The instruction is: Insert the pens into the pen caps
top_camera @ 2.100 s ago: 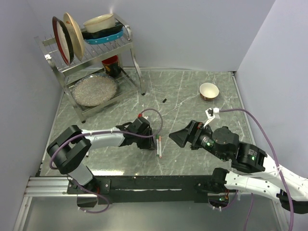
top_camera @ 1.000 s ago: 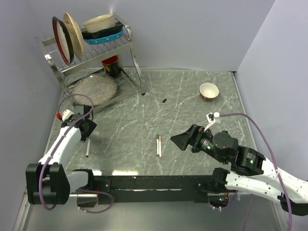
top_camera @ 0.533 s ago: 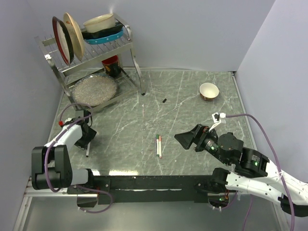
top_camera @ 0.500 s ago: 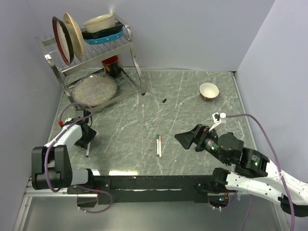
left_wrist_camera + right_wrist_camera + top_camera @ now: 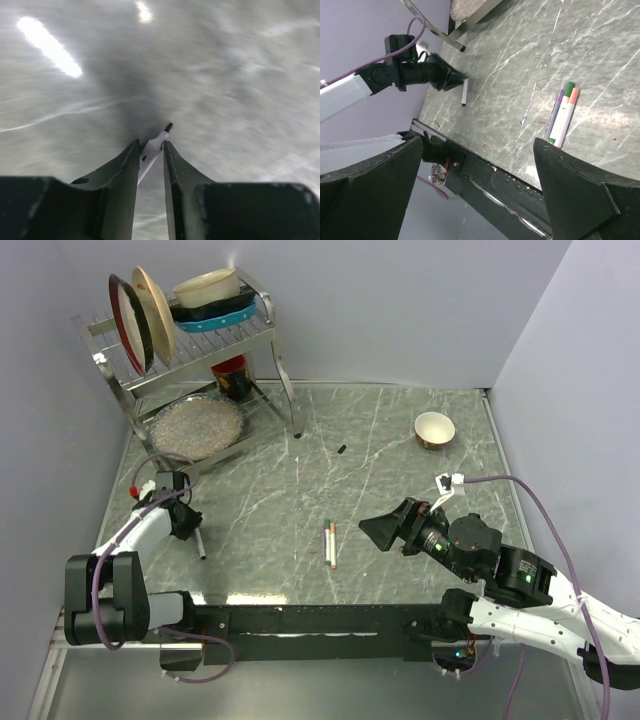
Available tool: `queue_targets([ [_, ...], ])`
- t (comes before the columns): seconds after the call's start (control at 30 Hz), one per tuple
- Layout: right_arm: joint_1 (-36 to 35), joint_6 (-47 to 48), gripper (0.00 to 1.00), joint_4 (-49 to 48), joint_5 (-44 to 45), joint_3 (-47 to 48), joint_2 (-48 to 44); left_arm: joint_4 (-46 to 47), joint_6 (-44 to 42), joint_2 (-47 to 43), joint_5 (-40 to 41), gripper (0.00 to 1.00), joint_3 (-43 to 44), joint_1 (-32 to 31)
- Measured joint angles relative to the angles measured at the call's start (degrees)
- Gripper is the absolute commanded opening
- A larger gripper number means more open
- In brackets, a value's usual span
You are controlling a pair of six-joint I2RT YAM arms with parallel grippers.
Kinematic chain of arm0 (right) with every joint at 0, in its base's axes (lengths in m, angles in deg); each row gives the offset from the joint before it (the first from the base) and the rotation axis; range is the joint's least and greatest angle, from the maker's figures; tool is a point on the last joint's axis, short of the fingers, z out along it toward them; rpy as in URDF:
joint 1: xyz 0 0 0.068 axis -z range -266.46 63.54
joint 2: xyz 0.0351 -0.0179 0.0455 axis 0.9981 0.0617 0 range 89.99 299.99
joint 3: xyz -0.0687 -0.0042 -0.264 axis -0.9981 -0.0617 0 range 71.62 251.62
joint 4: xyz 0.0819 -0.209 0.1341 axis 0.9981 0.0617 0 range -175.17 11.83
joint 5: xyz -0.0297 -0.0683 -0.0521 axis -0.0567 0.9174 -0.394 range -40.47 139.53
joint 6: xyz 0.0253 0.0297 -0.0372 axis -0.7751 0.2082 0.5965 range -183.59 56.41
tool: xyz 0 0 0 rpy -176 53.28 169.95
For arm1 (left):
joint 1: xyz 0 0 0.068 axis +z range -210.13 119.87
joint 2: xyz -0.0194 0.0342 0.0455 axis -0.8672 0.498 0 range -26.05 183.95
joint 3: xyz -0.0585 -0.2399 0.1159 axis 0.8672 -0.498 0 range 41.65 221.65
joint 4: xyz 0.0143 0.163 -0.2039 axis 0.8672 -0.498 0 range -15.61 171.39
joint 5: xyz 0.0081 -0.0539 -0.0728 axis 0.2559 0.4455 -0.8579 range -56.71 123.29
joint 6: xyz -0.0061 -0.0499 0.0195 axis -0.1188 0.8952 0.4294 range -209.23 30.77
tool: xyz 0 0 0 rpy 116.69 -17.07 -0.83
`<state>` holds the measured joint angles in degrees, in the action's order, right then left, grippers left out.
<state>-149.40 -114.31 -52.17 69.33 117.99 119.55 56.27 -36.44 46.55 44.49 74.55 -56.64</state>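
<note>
Since half a second ago the left gripper (image 5: 187, 522) has swung at the table's left side, so the uncapped pen (image 5: 198, 543) it carries now trails towards 5 o'clock rather than straight down towards the near edge. In the left wrist view its fingers (image 5: 125, 165) are pressed tight against the white barrel, with the dark writing tip poking out just past the fingertips. Holding it that close to the tip probably keeps the nib steady and leaves it free to enter a cap. The view is smeared, which suggests the wrist is turning. The green-capped pen (image 5: 327, 540) and the orange-capped pen (image 5: 333, 548) lie side by side, touching, in the middle of the marble table (image 5: 260, 490), at 3 o'clock from the left gripper and well apart from it; both look finished. The black cap (image 5: 342, 449) lies alone at 12 o'clock from that pair, and I judge it to be the mate for the held pen. The right gripper (image 5: 372, 528) waits at 3 o'clock of the pair with its jaws spread wide and nothing between them, likely free to fetch and brace that cap. Next the two must meet: a slim nib into a slim tube leaves little margin, and a tilted pen could push the cap away.
</note>
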Motion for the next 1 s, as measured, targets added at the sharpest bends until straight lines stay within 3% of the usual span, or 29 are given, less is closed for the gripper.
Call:
queue_targets([
  [0.33,0.0,-1.51,1.0,-1.05,-1.95,0.0,0.24,9.84,-0.24,1.29,-9.94,0.29,-1.9,-1.9],
  [0.43,0.0,-2.05,1.0,-1.51,-2.67,0.0,0.7,11.41,-0.5,1.99,-10.97,0.37,-1.86,-3.19],
  [0.5,0.0,-2.34,1.0,-1.81,-2.99,0.0,1.07,12.15,-0.66,2.03,-11.15,0.41,-1.86,-4.87],
  [1.0,0.0,-3.91,1.0,-2.56,-4.61,0.0,1.36,7.82,-2.64,5.79,-4.57,0.41,3.13,-16.65],
])
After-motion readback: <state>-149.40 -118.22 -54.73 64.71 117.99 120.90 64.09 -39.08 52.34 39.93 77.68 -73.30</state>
